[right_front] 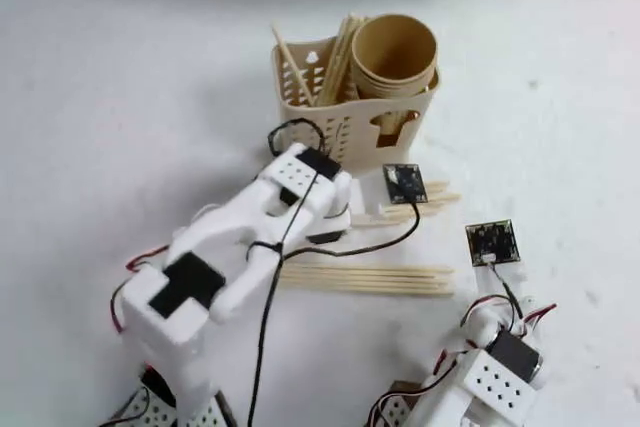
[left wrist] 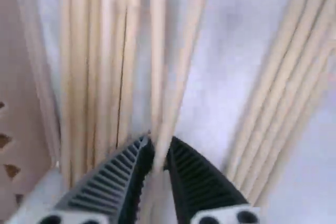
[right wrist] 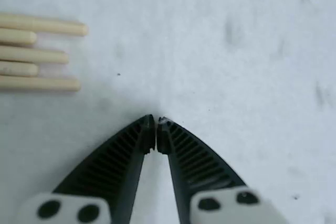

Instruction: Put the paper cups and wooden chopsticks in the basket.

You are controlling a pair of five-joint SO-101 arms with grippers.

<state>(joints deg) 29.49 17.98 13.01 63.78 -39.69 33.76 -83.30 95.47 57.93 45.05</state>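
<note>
A beige basket (right_front: 335, 137) stands mid-table, holding stacked paper cups (right_front: 395, 52) and several upright wooden chopsticks (right_front: 335, 62). The left arm (right_front: 270, 217) stretches to the basket's front. Its gripper (left wrist: 159, 148) is low over the table and shut on a pair of chopsticks (left wrist: 168, 77) from a cluster lying there (right_front: 428, 197). Another bundle of chopsticks (right_front: 370, 278) lies nearer the arms, and its blunt ends (right wrist: 39, 51) appear in the right wrist view. My right gripper (right wrist: 156, 121) is shut on nothing, just above bare table beside those ends.
The basket's perforated wall (left wrist: 10, 145) sits close beside the left gripper. More chopsticks (left wrist: 283, 93) lie on the gripper's other side. The right arm (right_front: 490, 372) is at the table's near right. White table stretches to the left and right of the basket.
</note>
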